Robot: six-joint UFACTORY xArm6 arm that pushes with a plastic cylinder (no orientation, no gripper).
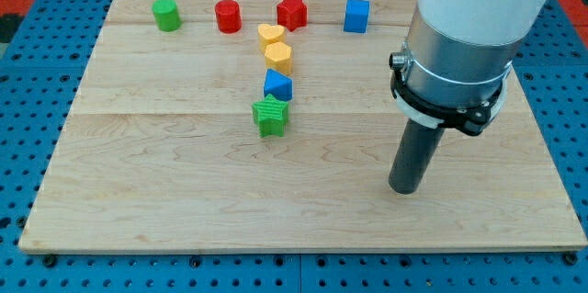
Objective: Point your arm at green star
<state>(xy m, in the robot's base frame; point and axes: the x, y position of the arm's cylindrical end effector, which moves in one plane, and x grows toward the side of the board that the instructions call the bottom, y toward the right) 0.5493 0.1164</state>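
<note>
starting at the view's left, we see the green cylinder (166,15) near the top edge of the wooden tabletop (184,192), then the red cylinder (228,16) beside it in the same row.

moving right, a short column runs down the middle: the yellow heart (270,35) at the top, the yellow block (277,56) touching it below, then the blue block (277,84), and at the bottom the green star (270,116), which sits just under the blue one, touching or nearly so. the red star (292,11) stands just up and right of the yellow heart, and the blue cube (356,16) lies further right in the top row.

further right again is our tool, a plain rod with nothing to open or close, so there is no jaw state to tell. my tip (404,189) rests on bare tabletop, well apart from every block.

the relation that matters: the green star lies toward the view's left of my tip and somewhat toward the view's top, with clear wood between them. we judge the approach calls for a slide mostly leftward and a little upward. coming in from the lower right keeps us away from the blue block above the star; overshooting upward would risk nudging that column. the pointing is not yet done.
</note>
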